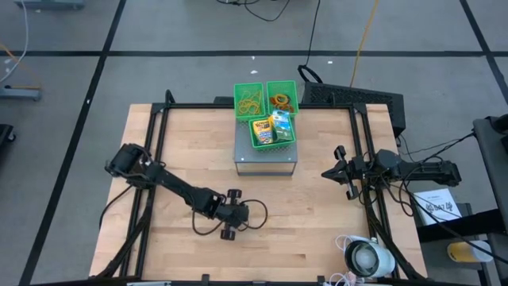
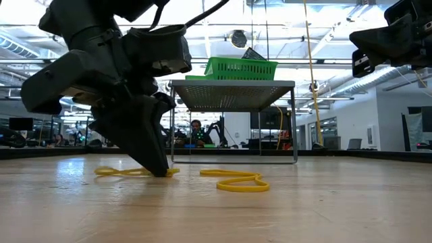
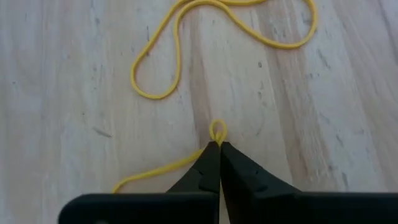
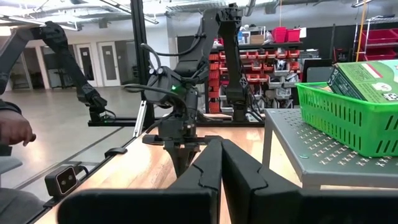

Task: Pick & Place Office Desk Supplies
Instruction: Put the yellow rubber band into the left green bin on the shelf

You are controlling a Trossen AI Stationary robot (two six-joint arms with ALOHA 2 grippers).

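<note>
Your left jaws (image 3: pixel 214 148) are clenched on a small fold of the yellow rubber band (image 3: pixel 217 131), tips pressed to the table (image 3: pixel 74 93) so the thin loop cannot slip; the rest trails back beside them. Your right jaws (image 4: pixel 221 149) wait closed, empty, well apart.

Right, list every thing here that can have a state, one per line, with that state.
Left gripper: shut on the yellow rubber band, down at the table.
Right gripper: shut, empty, held off the table at the right side.
Yellow rubber band: lying flat on the wood, pinched at one loop.
Green bins: upright on the grey stand, already holding supplies.
Crayon box: inside the front bin.
</note>
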